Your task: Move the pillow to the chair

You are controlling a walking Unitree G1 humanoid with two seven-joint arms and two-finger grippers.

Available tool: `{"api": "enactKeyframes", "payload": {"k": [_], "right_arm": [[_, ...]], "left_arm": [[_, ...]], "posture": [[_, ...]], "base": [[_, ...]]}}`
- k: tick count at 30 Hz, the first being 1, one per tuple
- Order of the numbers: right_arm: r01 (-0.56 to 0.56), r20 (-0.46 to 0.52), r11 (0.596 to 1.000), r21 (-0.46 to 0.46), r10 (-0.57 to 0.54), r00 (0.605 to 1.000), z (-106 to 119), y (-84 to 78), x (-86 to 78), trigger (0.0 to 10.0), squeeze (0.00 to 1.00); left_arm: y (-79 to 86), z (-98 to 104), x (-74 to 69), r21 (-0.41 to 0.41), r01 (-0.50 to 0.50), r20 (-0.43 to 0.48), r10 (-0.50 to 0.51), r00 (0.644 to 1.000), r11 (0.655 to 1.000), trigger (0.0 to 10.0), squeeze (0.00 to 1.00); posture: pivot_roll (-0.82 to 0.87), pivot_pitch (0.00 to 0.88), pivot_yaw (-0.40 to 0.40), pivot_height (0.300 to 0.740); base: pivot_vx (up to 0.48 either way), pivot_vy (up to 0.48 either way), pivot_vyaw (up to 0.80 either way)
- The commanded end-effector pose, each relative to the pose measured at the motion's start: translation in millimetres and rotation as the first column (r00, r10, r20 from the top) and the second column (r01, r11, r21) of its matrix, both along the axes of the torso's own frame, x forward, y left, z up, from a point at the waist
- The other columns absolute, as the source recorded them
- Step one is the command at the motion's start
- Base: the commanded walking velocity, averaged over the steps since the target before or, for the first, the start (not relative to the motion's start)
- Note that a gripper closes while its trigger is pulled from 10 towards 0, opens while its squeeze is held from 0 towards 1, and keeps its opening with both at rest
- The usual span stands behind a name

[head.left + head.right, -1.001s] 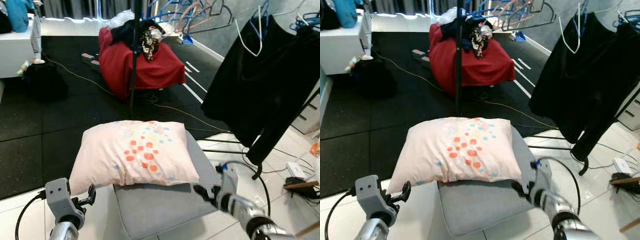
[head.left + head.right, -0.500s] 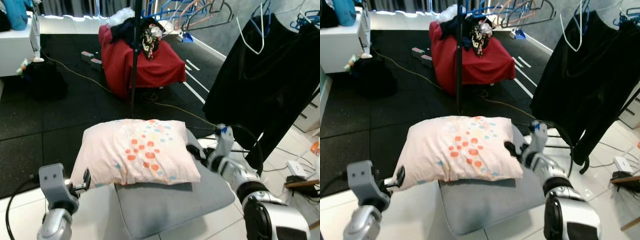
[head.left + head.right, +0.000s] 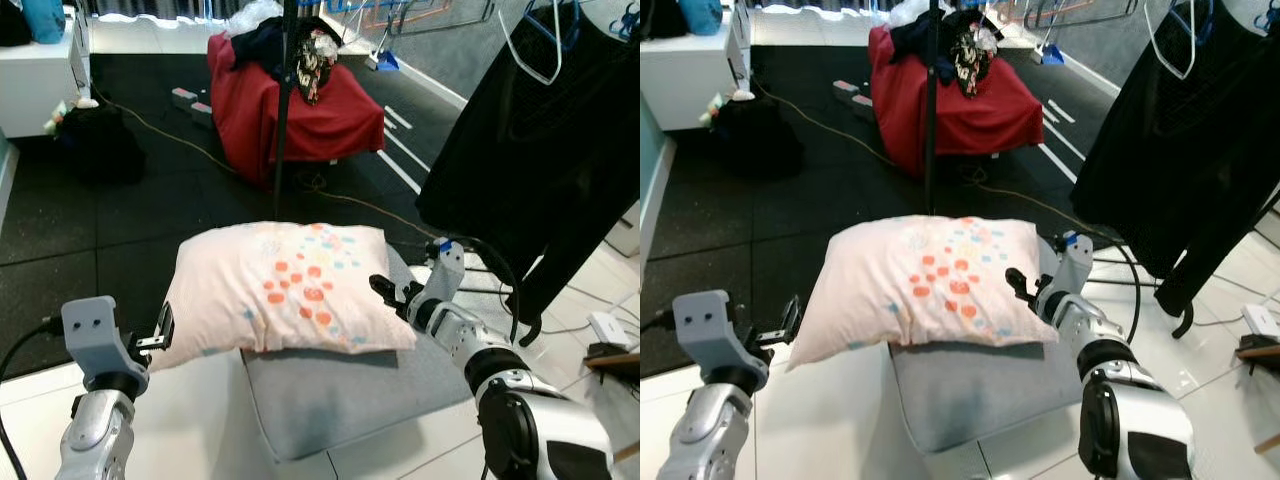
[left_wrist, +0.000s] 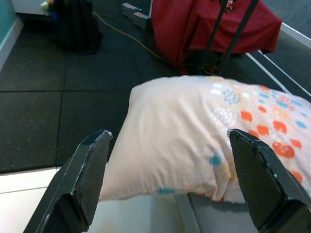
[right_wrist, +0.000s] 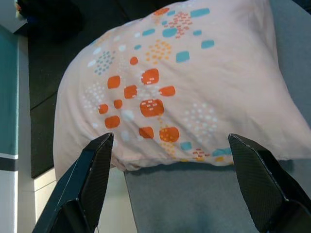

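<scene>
Pillow: pale pink pillow (image 3: 285,290) with orange and blue squares, lying on the grey chair seat (image 3: 350,385).
Left tool (image 4: 170,184): fingers spread, facing the pillow's corner.
Right tool (image 5: 170,184): fingers spread, beside the pillow's edge.

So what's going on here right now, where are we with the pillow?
The pillow lies on a grey seat cushion, not gripped. The left gripper is open at its left corner, and the right gripper is open by its right edge. Both wrist views show the pillow between spread fingers, so a two-sided grasp looks likely next. A red-draped piece stands behind.
</scene>
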State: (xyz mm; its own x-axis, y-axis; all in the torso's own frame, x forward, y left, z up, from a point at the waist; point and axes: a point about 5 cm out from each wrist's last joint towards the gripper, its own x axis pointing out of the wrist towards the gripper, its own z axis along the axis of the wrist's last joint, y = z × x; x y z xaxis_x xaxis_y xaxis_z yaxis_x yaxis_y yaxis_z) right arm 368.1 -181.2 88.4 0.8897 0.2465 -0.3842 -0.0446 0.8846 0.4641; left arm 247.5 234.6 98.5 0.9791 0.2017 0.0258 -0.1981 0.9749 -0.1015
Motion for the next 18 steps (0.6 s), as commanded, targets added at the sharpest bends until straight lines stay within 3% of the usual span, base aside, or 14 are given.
{"api": "enactKeyframes", "payload": {"k": [1, 8, 9, 10, 11, 12, 13, 14, 15, 16, 17, 18], "right_arm": [[0.006, -0.018, 1.000, -0.001, -0.006, 1.000, -2.8, -2.8, -1.9, 10.0, 0.00], [0.000, -0.021, 1.000, -0.011, 0.000, 1.000, -4.6, -3.2, -3.0, 10.0, 0.00], [-0.040, -0.027, 0.993, -0.110, 0.037, 0.999, -9.0, -5.6, -5.9, 10.0, 0.00], [-0.040, -0.027, 0.993, -0.110, 0.037, 0.999, -9.0, -5.6, -5.9, 10.0, 0.00], [-0.128, -0.041, 0.933, -0.336, 0.121, 0.992, -12.8, -10.8, -8.6, 10.0, 0.00], [-0.221, -0.073, 0.798, -0.561, 0.218, 0.973, -15.5, -14.8, -10.8, 10.0, 0.00], [-0.221, -0.073, 0.798, -0.561, 0.218, 0.973, -15.5, -14.8, -10.8, 10.0, 0.00], [-0.291, -0.111, 0.639, -0.712, 0.307, 0.945, -16.0, -16.6, -11.7, 10.0, 0.00], [-0.291, -0.111, 0.639, -0.712, 0.307, 0.945, -16.0, -16.6, -11.7, 10.0, 0.00], [-0.335, -0.158, 0.472, -0.816, 0.376, 0.913, -16.3, -17.5, -12.3, 10.0, 0.00], [-0.335, -0.158, 0.472, -0.816, 0.376, 0.913, -16.3, -17.5, -12.3, 10.0, 0.00], [-0.353, -0.193, 0.354, -0.866, 0.413, 0.890, -16.7, -18.1, -12.9, 10.0, 0.00]], "left_arm": [[-0.5, -0.7, -1.4, 0.022, 0.007, -0.020, -0.006, 1.000, 1.000, 10.0, 0.00], [-0.6, -0.6, -1.8, 0.026, 0.007, -0.028, -0.006, 1.000, 1.000, 10.0, 0.00], [0.3, -2.3, -3.3, 0.039, 0.007, -0.044, -0.006, 0.999, 0.999, 10.0, 0.00], [0.3, -2.3, -3.3, 0.039, 0.007, -0.044, -0.006, 0.999, 0.999, 10.0, 0.00], [1.8, -3.2, -5.7, 0.050, 0.006, -0.056, -0.003, 0.998, 0.999, 10.0, 0.00], [3.2, -3.3, -7.9, 0.058, 0.004, -0.065, 0.000, 0.998, 0.998, 10.0, 0.00], [3.2, -3.3, -7.9, 0.058, 0.004, -0.065, 0.000, 0.998, 0.998, 10.0, 0.00], [4.3, -2.7, -9.9, 0.061, 0.001, -0.069, 0.003, 0.998, 0.998, 10.0, 0.00], [4.3, -2.7, -9.9, 0.061, 0.001, -0.069, 0.003, 0.998, 0.998, 10.0, 0.00], [5.1, -2.1, -11.8, 0.057, -0.003, -0.074, 0.008, 0.997, 0.998, 10.0, 0.00], [5.1, -2.1, -11.8, 0.057, -0.003, -0.074, 0.008, 0.997, 0.998, 10.0, 0.00], [5.5, -1.6, -13.6, 0.054, -0.006, -0.076, 0.011, 0.997, 0.998, 10.0, 0.00]], "posture": [[-0.03, 0.101, -0.116, 0.635], [-0.03, 0.103, -0.117, 0.630], [-0.03, 0.108, -0.115, 0.625], [-0.03, 0.108, -0.115, 0.625], [-0.03, 0.117, -0.111, 0.620], [-0.03, 0.124, -0.110, 0.615], [-0.03, 0.124, -0.110, 0.615], [-0.03, 0.131, -0.109, 0.610], [-0.03, 0.131, -0.109, 0.610], [-0.03, 0.136, -0.107, 0.605], [-0.03, 0.136, -0.107, 0.605], [-0.03, 0.143, -0.106, 0.600]], "base": [[0.000, 0.000, 0.00], [0.000, 0.000, 0.00], [0.000, 0.000, 0.00], [0.000, 0.000, 0.00], [0.000, 0.000, 0.00], [0.000, 0.000, 0.00], [0.000, 0.000, 0.00], [0.000, 0.000, 0.00], [0.000, 0.000, 0.00], [0.000, 0.000, 0.00], [0.000, 0.000, 0.00], [0.000, 0.000, 0.00]]}}
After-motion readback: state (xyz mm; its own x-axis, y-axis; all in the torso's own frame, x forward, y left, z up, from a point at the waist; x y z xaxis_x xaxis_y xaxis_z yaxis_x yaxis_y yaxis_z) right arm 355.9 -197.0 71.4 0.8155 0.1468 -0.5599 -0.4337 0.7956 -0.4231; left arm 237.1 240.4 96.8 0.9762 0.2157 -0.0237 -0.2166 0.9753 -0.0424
